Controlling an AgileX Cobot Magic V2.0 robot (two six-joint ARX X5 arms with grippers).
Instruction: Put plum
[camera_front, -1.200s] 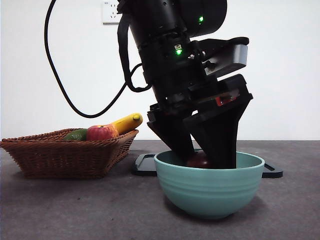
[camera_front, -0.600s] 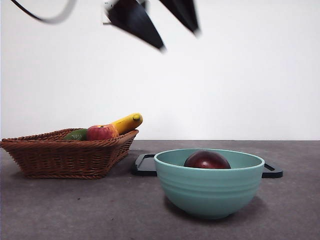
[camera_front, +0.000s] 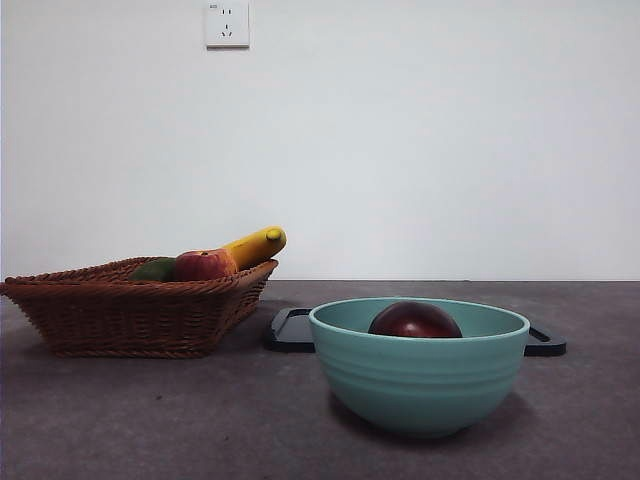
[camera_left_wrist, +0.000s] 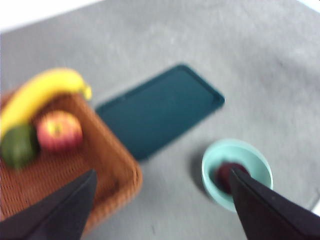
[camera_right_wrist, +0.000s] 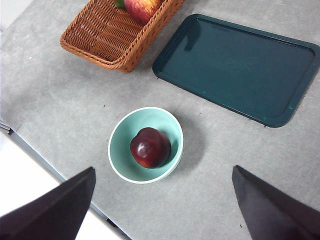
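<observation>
The dark maroon plum (camera_front: 414, 320) lies inside the teal bowl (camera_front: 418, 385) at the table's front. It also shows in the right wrist view (camera_right_wrist: 150, 147), in the bowl (camera_right_wrist: 120, 160), and blurred in the left wrist view (camera_left_wrist: 231, 176). My left gripper (camera_left_wrist: 162, 210) is open and empty, high above the table between the basket and the bowl. My right gripper (camera_right_wrist: 162, 205) is open and empty, high up to the right of the bowl. Neither gripper shows in the front view.
A wicker basket (camera_front: 130, 310) at the left holds a red-and-yellow apple (camera_front: 203, 265), a banana (camera_front: 255, 245) and a dark green fruit (camera_front: 152, 269). A dark green tray (camera_right_wrist: 240, 65) lies flat behind the bowl. The table's edge (camera_right_wrist: 30, 150) runs near the bowl.
The arm that stood over the bowl with its jaws around the plum has let it go and risen up out of the front view. The plum stays in the bowl.
</observation>
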